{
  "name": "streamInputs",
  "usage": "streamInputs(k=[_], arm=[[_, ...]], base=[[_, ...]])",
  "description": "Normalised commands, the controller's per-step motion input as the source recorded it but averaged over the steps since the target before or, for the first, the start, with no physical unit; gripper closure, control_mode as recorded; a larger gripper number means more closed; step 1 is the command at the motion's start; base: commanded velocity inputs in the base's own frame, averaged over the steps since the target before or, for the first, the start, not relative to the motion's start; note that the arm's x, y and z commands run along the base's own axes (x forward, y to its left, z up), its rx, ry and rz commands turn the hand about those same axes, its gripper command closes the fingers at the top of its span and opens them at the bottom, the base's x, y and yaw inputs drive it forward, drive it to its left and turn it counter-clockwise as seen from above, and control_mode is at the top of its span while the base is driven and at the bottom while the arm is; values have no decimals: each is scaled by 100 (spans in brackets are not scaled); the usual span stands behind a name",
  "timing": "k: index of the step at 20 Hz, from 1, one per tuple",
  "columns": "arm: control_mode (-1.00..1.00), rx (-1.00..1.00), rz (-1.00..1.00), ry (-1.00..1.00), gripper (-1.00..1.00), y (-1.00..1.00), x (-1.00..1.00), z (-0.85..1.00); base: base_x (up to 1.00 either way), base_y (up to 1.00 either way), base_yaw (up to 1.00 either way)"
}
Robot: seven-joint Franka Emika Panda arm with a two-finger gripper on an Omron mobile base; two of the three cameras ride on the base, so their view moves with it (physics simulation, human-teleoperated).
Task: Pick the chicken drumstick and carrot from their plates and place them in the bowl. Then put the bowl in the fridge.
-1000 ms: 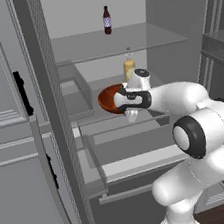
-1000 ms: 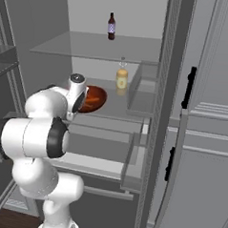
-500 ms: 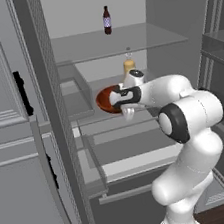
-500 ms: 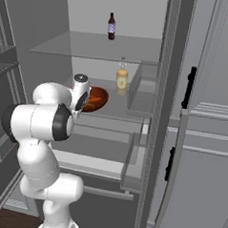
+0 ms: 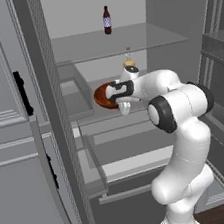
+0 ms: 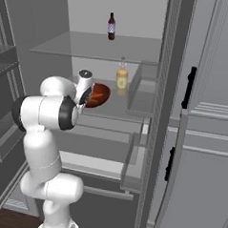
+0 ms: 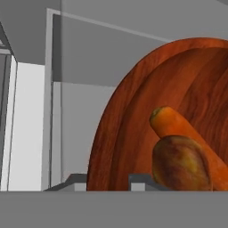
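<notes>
Reaching into the open fridge [image 5: 54,117], the white arm has its pincer [image 5: 117,92] right at the near rim of the red-orange bowl [image 5: 101,96], and the bowl sits at the level of the middle shelf [image 6: 121,103], between the glass shelf above and the drawers below. Whether it rests on that shelf or hangs just over it is hard to call from the base views. In the right base view the same bowl [image 6: 99,95] pokes out from behind the hand, just left of a small yellowish bottle [image 6: 121,79] that stands upright on that shelf, near the bowl but apart from it.

Up close from the hand view, the bowl [image 7: 129,129] is tipped toward the camera so its brownish inside faces the lens. Both foods are in it: the carrot [image 7: 178,127] lies slanted across the inside, and the chicken drumstick [image 7: 180,164] sits right in front of it, touching or overlapping it. The pincer is clenched narrow on the bowl's rim, with the tips barely showing at the bottom edge.

A dark bottle [image 5: 106,20] stands upright at the back of the top glass shelf [image 5: 119,41], well apart from everything else. The fridge door stands open on the left in the right base view.
</notes>
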Motion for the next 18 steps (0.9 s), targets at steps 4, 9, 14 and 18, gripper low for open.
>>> streamInputs(k=[4,9,14,18], arm=[[-100,0,3,-1,-100,0,-5,-9],[-100,0,0,-17,-100,1,-67,0],[-100,0,0,-23,-100,0,-75,37],[-100,-9,0,-3,-100,2,-89,91]], base=[[0,0,0],[0,0,0],[0,0,0],[0,0,0]])
